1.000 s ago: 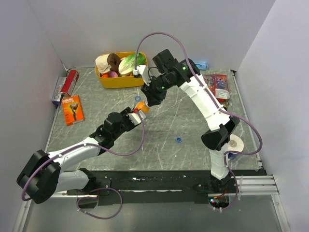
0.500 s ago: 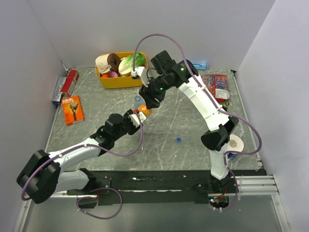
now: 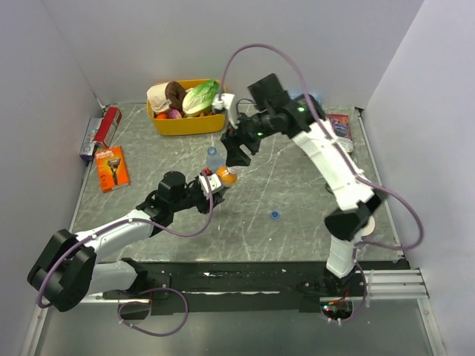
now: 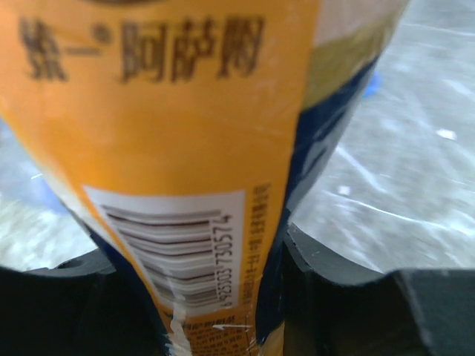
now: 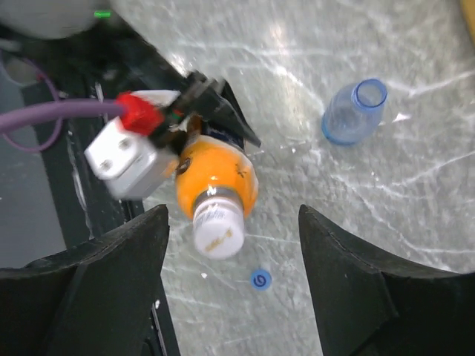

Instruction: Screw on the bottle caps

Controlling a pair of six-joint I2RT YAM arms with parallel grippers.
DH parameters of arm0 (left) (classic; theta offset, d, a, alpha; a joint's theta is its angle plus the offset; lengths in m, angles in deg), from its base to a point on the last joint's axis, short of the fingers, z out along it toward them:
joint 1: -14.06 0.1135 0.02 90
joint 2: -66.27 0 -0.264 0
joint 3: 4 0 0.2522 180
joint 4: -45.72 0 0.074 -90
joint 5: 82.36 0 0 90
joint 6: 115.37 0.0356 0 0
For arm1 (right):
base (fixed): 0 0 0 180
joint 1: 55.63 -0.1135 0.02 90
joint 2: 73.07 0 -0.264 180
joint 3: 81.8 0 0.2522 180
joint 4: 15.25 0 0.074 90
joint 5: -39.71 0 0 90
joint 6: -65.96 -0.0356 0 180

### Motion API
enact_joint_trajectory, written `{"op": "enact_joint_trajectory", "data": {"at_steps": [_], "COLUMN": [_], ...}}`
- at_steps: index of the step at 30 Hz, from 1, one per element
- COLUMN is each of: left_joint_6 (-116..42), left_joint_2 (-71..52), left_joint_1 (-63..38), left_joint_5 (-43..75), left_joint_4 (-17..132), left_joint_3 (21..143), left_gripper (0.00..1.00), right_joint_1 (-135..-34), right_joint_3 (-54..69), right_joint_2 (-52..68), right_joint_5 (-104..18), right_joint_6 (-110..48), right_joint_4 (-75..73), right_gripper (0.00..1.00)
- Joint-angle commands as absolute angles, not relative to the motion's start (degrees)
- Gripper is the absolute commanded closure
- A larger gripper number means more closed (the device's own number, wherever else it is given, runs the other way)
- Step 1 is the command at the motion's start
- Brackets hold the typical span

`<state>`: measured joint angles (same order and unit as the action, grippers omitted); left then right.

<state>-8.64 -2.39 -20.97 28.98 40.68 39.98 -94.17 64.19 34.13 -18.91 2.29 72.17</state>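
Note:
The orange-liquid bottle (image 3: 228,176) leans over the table with my left gripper (image 3: 207,185) shut on its labelled body (image 4: 185,148). A white cap (image 5: 218,227) sits on its neck. Above that cap hovers my right gripper (image 5: 231,215), open, its fingers (image 5: 119,274) wide on either side and not touching it. In the top view the right gripper (image 3: 236,153) is just behind the bottle. The clear water bottle (image 3: 214,157) stands beside it, its mouth uncapped (image 5: 369,94). A blue cap (image 3: 275,215) lies alone on the table, and it also shows in the right wrist view (image 5: 260,279).
A yellow basket (image 3: 182,126) of food stands at the back. An orange razor box (image 3: 112,168) and a red-and-blue pack (image 3: 101,129) lie at the left. Snack packets (image 3: 341,124) lie back right. A white roll (image 3: 364,220) sits by the right arm's base.
My right gripper has opened and drawn back from the orange bottle's top, leaving the white cap on the neck. The left gripper has shifted slightly with the bottle.

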Motion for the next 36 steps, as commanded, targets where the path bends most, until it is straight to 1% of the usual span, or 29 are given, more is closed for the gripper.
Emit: {"op": "enact_joint_trajectory", "data": {"at_steps": [1,3,5,6,7,8,9,11,13,16,20,23,29,36], "left_joint_6": [-9.0,-8.5,-7.1,-6.8,-6.4,-4.4,-3.2,0.6,3.2,9.8,17.5,17.2,14.6,15.0], "left_joint_2": [-1.8,-1.8,-2.6,-3.0,-3.3,-3.9,-4.0,-3.5,-3.3,-3.0,-3.2,-3.2,-2.0,-2.3], "left_joint_1": [-19.5,-19.4,-19.4,-19.4,-19.3,-19.3,-19.4,-19.4,-19.4,-19.4,-19.4,-19.3,-19.4,-19.8], "left_joint_5": [47.3,50.0,53.7,54.8,55.4,56.2,57.0,57.8,57.7,57.7,56.8,57.1,57.1,56.8], "left_joint_4": [40.6,42.0,45.7,47.2,48.9,54.0,55.6,59.5,63.4,68.7,73.5,72.8,68.5,68.0], "left_joint_3": [41.3,41.9,43.4,44.1,46.3,47.5,49.0,49.9,51.1,52.5,53.8,53.6,52.6,53.6], "left_gripper": [0.99,0.99,0.99,0.99,0.99,0.99,0.99,0.99,0.99,0.99,0.99,0.99,0.99,0.99], "right_joint_1": [-93.1,-92.4,-91.7,-91.6,-91.7,-91.7,-91.7,-93.4,-94.9,-96.9,-98.0,-99.7,-102.9,-104.6], "right_joint_3": [59.1,57.4,53.1,48.3,46.0,43.4,38.3,31.4,28.9,29.1,34.4,36.0,34.8,30.2], "right_joint_2": [21.9,18.9,14.7,12.9,11.0,7.1,5.2,0.4,-1.3,-1.3,3.0,4.4,4.5,3.2], "right_joint_5": [-12.2,-12.4,-11.6,-12.0,-11.8,-11.4,-10.9,-12.1,-14.5,-15.8,-14.4,-14.1,-15.4,-18.6], "right_joint_6": [4.8,9.3,19.0,24.7,27.1,29.6,34.9,39.2,42.9,42.6,42.8,45.7,51.4,49.7], "right_joint_4": [64.9,67.8,71.5,71.7,71.5,71.0,70.7,68.0,66.7,64.9,67.3,70.9,75.9,69.9], "right_gripper": [0.22,0.22,0.24,0.24,0.24,0.24,0.24,0.23,0.23,0.23,0.25,0.25,0.28,0.3]}}
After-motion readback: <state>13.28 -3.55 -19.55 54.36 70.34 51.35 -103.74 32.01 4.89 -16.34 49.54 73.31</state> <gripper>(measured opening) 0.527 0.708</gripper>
